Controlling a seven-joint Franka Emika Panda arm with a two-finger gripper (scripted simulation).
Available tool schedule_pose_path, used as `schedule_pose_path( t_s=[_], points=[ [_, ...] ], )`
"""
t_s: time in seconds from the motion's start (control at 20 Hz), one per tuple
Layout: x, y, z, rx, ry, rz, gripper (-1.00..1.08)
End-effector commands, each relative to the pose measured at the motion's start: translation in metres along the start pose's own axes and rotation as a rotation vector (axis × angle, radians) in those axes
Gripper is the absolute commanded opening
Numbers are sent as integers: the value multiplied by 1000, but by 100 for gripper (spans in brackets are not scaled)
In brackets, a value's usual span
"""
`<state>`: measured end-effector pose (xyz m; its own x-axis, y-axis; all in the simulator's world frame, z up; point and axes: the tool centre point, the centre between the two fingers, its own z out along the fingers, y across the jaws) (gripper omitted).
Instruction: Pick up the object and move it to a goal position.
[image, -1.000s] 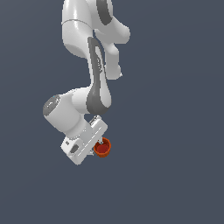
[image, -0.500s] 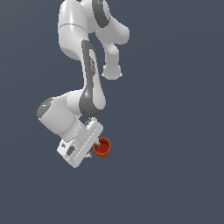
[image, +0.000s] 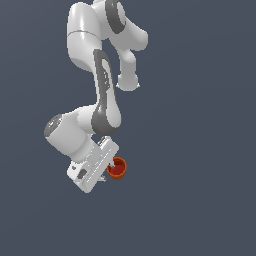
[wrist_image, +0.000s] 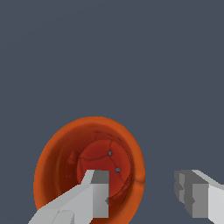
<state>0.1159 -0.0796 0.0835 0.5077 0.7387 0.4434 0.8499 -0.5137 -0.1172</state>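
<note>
Tool (wrist_image: 142, 197) straddles the cup (wrist_image: 89, 166) rim — one finger (wrist_image: 94, 192) inside (tip hidden), jaws parted, grip uncertain.

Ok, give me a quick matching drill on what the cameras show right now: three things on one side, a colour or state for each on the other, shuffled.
Things:
1. cup
2. gripper
3. one finger

Colour or state:
A. open, fingers apart
B. orange-red with a darker red inside
C. tip inside the cup's mouth in the wrist view

Pairs: 1-B, 2-A, 3-C
</note>
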Motion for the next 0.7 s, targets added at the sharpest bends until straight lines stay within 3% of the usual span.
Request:
schedule_pose_path(
  t_s=[0.0,0.25,0.3,0.65],
  points=[
    [0,-1,11,2,0,-1,28],
    [0,-1,22,2,1,-3,28],
    [0,-1,22,2,1,-3,-100],
    [0,-1,22,2,1,-3,-100]
  ],
)
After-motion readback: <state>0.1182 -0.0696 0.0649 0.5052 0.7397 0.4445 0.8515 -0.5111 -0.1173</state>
